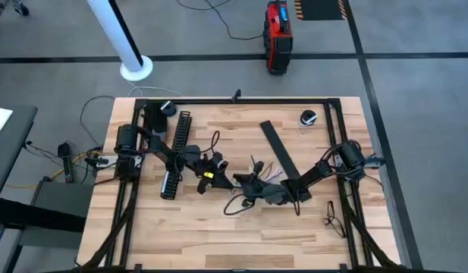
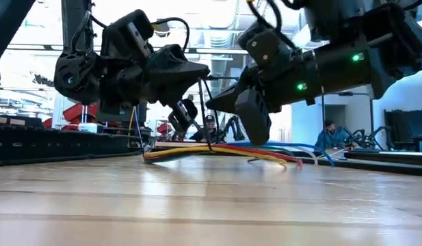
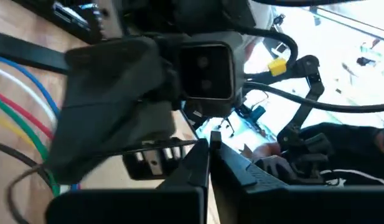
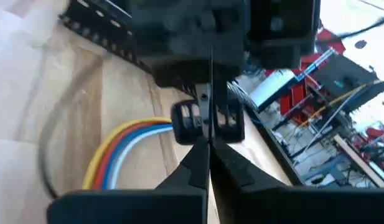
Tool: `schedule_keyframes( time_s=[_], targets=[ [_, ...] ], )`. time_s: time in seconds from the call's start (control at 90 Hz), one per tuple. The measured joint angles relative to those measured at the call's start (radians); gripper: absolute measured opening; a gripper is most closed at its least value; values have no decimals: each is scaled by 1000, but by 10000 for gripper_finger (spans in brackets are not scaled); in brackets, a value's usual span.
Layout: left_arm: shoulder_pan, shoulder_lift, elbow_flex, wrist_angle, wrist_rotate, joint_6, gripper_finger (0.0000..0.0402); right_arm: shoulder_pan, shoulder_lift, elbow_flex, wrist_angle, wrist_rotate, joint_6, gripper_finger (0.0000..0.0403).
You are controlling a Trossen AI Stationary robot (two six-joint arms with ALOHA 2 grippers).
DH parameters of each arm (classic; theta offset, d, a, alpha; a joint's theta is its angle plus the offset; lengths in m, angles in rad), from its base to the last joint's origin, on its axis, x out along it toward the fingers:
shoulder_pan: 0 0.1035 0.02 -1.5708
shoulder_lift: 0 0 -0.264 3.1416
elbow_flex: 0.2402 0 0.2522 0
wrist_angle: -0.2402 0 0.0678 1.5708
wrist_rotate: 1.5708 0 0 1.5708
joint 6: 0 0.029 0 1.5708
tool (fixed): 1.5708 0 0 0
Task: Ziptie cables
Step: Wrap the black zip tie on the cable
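The cables (image 1: 268, 173) are a bundle of thin yellow, red, blue and white wires lying flat on the wooden table's middle (image 2: 224, 152). My left gripper (image 1: 218, 168) and my right gripper (image 1: 250, 185) hang close together just above the bundle's left end, facing each other. Both are shut, and a thin black ziptie (image 2: 204, 113) runs between them, rising from the wires. The wires also show past the fingers in the left wrist view (image 3: 30, 118) and the right wrist view (image 4: 123, 149). My left gripper has the thin black ziptie strap (image 3: 170, 144) at the very ends of its shut fingers. The strap runs off sideways from the fingertips. The fingers slant down toward the table's right side. My right gripper pinches the ziptie strap (image 4: 210, 93) between its two fingers. The strap runs straight on ahead of the fingertips, in line with the fingers. The fingers slant down from the table's right side, above the wires.
A long black comb-slotted channel (image 1: 177, 152) lies at the left behind my left arm. A flat black strip (image 1: 281, 150) lies right of centre. A loose black wire loop (image 1: 234, 206) lies near the grippers, and a small dark round object (image 1: 308, 117) sits at the far right.
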Motion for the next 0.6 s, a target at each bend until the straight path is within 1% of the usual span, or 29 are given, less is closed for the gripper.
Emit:
schedule_keyframes(
  time_s=[0.6],
  targets=[
    [0, 0, 0, -13, 9, -14, 0, -4, 0, 0, 30, -1, -30, 0]
  ],
)
